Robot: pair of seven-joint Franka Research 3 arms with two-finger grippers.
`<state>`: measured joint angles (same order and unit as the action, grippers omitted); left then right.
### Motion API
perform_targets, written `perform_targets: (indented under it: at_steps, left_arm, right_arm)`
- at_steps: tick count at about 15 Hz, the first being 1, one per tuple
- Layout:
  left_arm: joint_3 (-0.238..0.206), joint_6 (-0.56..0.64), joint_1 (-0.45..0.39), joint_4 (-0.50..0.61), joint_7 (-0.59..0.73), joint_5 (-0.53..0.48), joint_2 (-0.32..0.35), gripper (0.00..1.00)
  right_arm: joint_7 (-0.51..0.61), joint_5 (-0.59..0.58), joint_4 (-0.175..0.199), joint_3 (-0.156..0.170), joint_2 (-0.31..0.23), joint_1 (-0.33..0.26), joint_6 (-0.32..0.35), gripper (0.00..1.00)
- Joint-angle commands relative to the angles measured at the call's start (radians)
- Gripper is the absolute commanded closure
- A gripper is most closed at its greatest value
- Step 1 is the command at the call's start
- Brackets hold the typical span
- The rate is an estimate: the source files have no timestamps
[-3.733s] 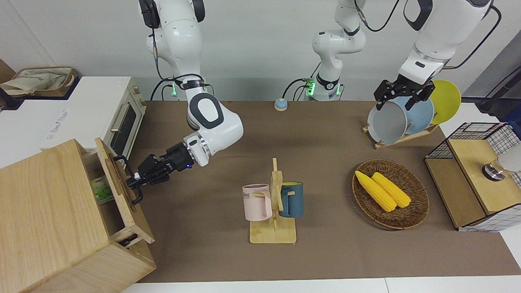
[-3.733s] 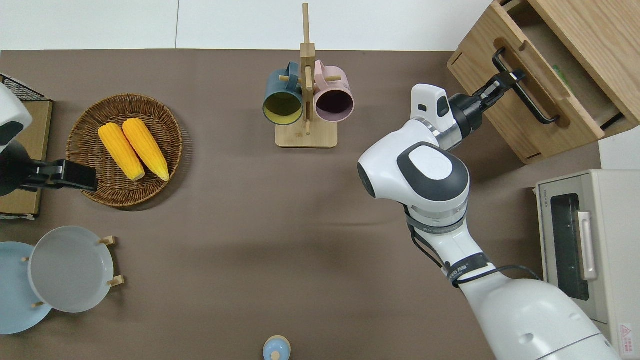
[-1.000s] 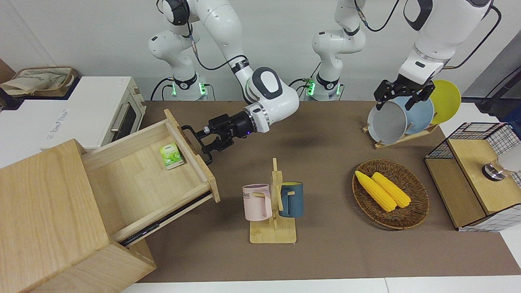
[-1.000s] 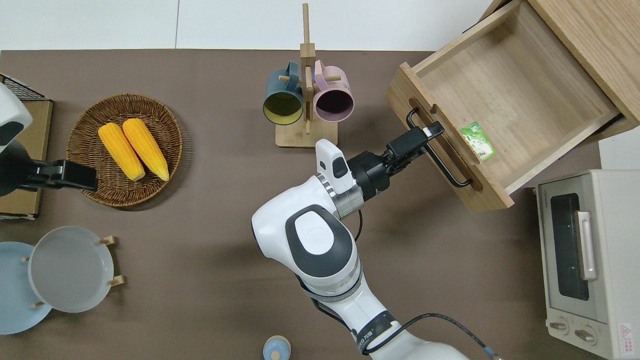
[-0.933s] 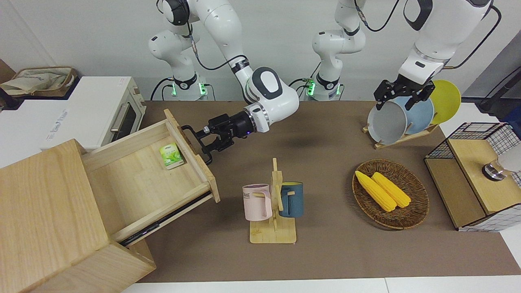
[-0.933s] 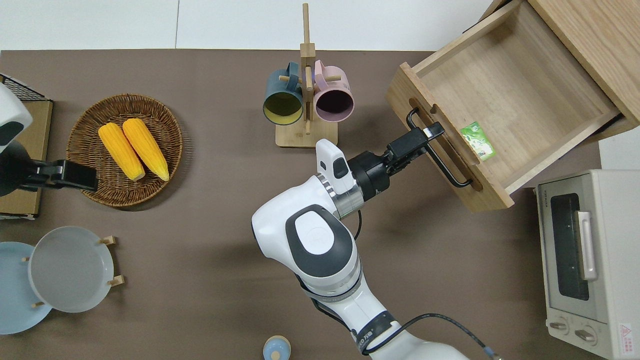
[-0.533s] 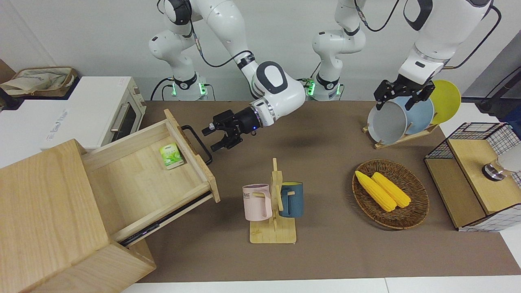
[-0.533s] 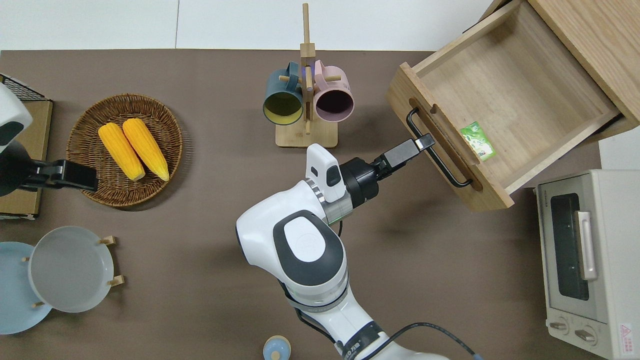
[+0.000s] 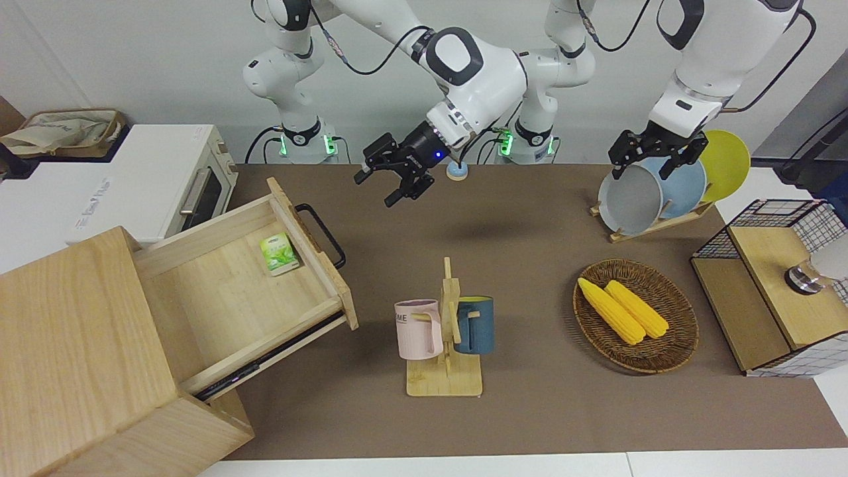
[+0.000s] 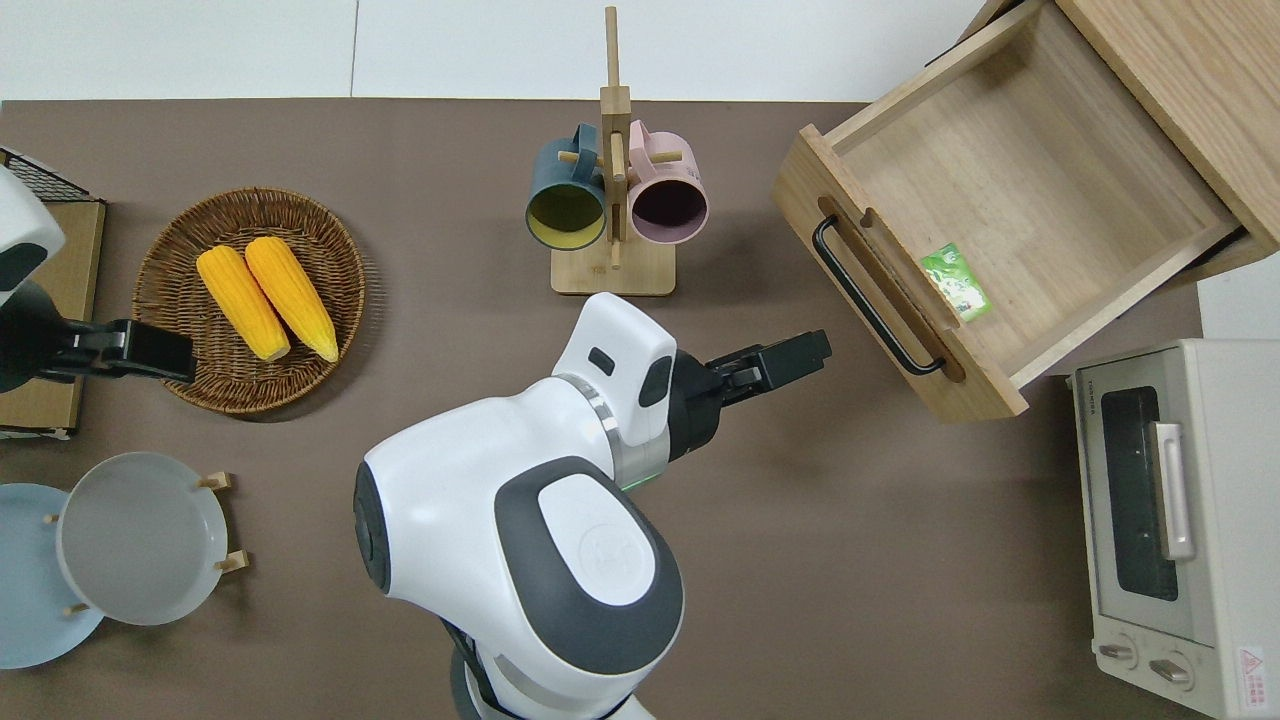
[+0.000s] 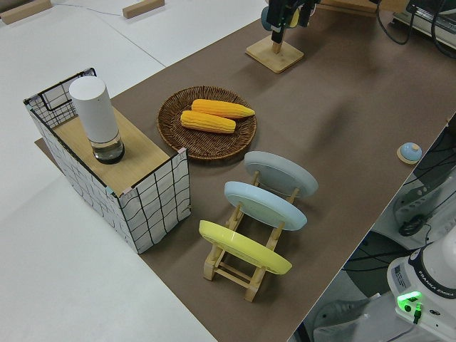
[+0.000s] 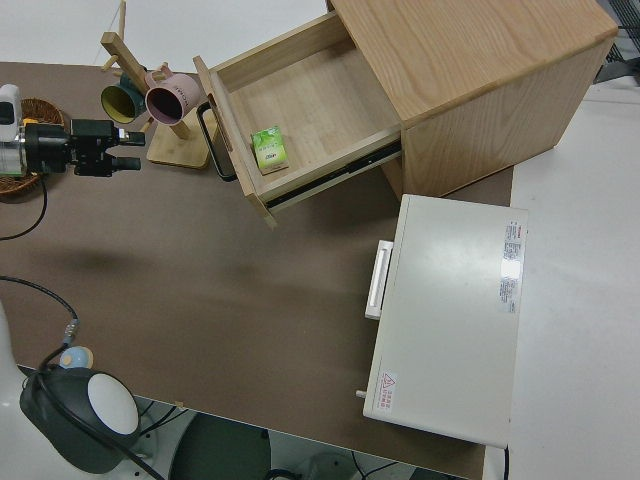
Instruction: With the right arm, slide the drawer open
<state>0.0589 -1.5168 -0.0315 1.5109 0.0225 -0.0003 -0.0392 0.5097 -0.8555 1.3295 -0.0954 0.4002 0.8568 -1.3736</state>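
The drawer (image 9: pixel 252 291) stands pulled far out of the large pale wooden box (image 9: pixel 73 358) at the right arm's end of the desk (image 9: pixel 530 411), so the opening step appears complete; judged from this, only retreat of the arm is left. The right hand (image 9: pixel 395 182) hangs in the air over bare desk, well apart from the black bar handle (image 9: pixel 320 234), fingers spread and holding nothing. The drawer is wide, shallow, light wood; a small green packet (image 9: pixel 277 253) lies inside near its front panel. The left arm is parked.
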Motion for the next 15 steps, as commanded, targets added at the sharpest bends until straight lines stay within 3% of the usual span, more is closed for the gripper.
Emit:
perform_targets:
  at_steps: [1,4,7,12,15]
  left_arm:
    - [0.007,0.020,-0.005,-0.024,0.010,0.017,-0.011,0.01]
    - [0.007,0.020,-0.005,-0.026,0.010,0.017,-0.011,0.01]
    - [0.007,0.020,-0.005,-0.026,0.010,0.017,-0.011,0.01]
    - [0.007,0.020,-0.005,-0.024,0.010,0.017,-0.013,0.01]
    - [0.007,0.020,-0.005,-0.024,0.010,0.017,-0.011,0.01]
  right_arm:
    - [-0.002,0.188,-0.027,-0.001,-0.091,-0.076,-0.018,0.019]
    - [-0.051,0.408,-0.026,-0.004,-0.193,-0.217,-0.061,0.019]
    - [-0.179,0.663,-0.024,-0.010,-0.283,-0.419,-0.061,0.019]
    - [-0.506,0.855,-0.015,-0.012,-0.307,-0.662,-0.068,0.019]
    - [-0.592,0.871,0.000,-0.012,-0.299,-0.694,-0.108,0.019]
